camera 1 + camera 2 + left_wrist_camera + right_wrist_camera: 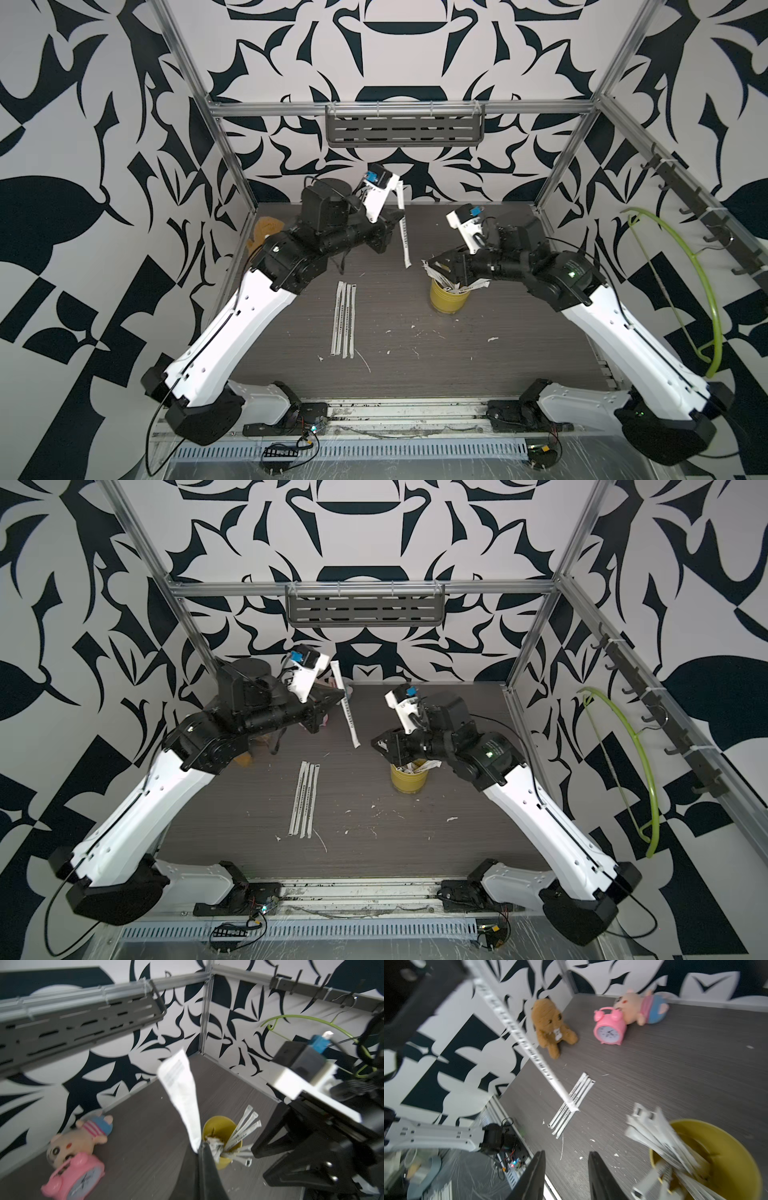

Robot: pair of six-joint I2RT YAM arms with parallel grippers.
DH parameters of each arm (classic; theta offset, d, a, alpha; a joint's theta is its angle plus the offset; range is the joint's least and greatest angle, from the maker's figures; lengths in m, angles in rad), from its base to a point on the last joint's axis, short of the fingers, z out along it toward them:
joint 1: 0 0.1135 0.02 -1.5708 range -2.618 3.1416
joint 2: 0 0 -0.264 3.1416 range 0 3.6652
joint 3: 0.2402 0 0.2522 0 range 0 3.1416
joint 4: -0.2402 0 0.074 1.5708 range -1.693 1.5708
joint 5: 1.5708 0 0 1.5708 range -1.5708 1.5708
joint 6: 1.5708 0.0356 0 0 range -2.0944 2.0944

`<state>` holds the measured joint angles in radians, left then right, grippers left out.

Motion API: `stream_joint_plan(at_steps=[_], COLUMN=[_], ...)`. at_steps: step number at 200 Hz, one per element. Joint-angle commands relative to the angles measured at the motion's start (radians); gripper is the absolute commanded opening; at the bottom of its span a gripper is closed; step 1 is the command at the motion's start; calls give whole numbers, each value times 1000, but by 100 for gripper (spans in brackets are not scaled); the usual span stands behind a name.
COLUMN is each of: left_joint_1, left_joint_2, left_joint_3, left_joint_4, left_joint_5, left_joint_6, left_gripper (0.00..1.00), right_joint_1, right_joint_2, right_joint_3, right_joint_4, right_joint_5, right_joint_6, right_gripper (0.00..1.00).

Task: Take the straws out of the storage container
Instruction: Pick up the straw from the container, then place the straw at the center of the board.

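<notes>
My left gripper is shut on one white-wrapped straw, which hangs slanted in the air left of the cup. The yellow storage container stands upright with several straws fanning out of its mouth. My right gripper hovers just above the cup's left rim, open, nothing between its fingers. Several straws lie side by side on the table.
A pink alarm clock and a pale plush toy lie at the back. A brown plush bear sits at the back left. White scraps dot the table. A green hanger hangs on the right wall.
</notes>
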<state>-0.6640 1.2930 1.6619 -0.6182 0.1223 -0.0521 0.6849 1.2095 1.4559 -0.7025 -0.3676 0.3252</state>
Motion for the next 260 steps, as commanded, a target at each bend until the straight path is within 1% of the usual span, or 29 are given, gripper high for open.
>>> stream_joint_plan(at_steps=[1,16,32,48,59,70,87,101,114,164,202,233,260], left_joint_1=[129,227,319,384,408,412,414,414,414,414,414,414,417], left_joint_2=[-11,-2,62,147,206,260,338,405,456,628,685,705,719], left_joint_3=[-105,-165,-215,-255,-267,-276,-264,-245,-229,-135,-122,-139,-157], left_joint_4=[-191,-283,-367,-424,-453,-474,-512,-555,-574,-636,-631,-579,-551], left_joint_5=[146,222,287,333,371,381,333,318,270,197,165,137,143], left_joint_6=[-91,-88,-72,-55,-34,-8,15,54,64,98,98,73,61], left_gripper=[0,0,0,0,0,0,0,0,0,0,0,0,0], right_joint_1=[58,92,126,150,160,165,171,172,173,172,172,173,173], right_joint_2=[31,66,103,140,159,171,186,193,197,206,208,229,250], right_joint_3=[35,37,47,63,70,69,67,65,60,60,67,82,104], right_joint_4=[69,96,113,113,115,121,123,115,106,90,75,65,38], right_joint_5=[13,18,22,40,51,53,53,58,72,85,111,110,102], right_joint_6=[-52,-40,-36,-26,-12,2,9,11,9,1,-13,-17,-19], right_gripper=[40,40,40,40,40,39,39,39,39,38,38,38,37])
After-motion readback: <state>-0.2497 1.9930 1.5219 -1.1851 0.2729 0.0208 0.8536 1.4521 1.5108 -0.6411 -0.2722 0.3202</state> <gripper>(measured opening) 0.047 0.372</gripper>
